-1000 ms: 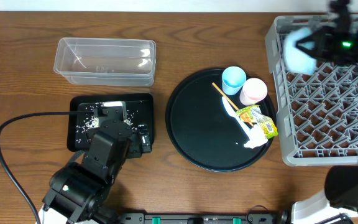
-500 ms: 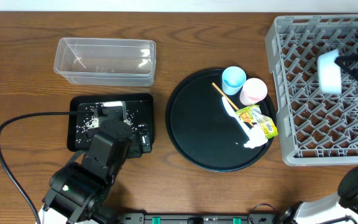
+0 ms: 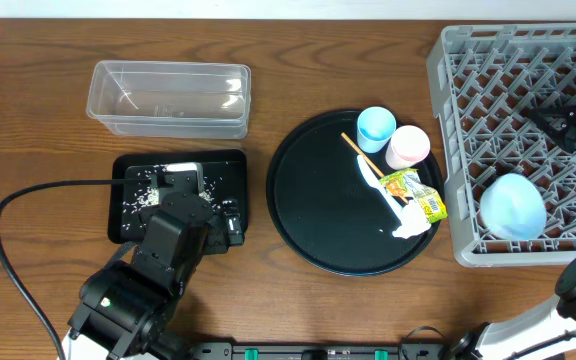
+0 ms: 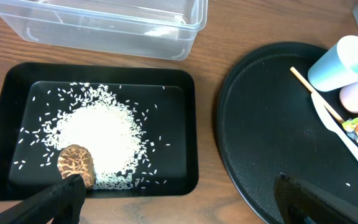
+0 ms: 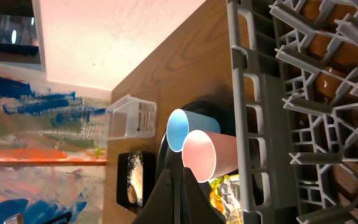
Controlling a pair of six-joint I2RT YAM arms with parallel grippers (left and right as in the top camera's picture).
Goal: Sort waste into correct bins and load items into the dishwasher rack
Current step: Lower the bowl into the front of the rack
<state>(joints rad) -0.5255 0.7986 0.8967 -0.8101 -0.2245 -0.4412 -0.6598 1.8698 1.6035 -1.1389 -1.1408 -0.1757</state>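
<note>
Pale bowl (image 3: 512,206) lies in grey rack (image 3: 436,70), in the corner nearest the tissue (image 3: 409,223). Right fingers (image 5: 180,186) pressed together, empty, over the rack. Left fingers (image 4: 178,183) spread wide, empty, above black tray (image 4: 104,70) holding rice (image 4: 101,137) and brown lump (image 4: 76,163). Blue cup (image 3: 375,128), pink cup (image 3: 408,147) and wrapper (image 3: 415,193) on round tray (image 3: 318,200)

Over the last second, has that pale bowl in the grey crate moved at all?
Yes. In the overhead view, the pale bowl has gone from the far left corner of the grey rack to a spot by its near edge.
</note>
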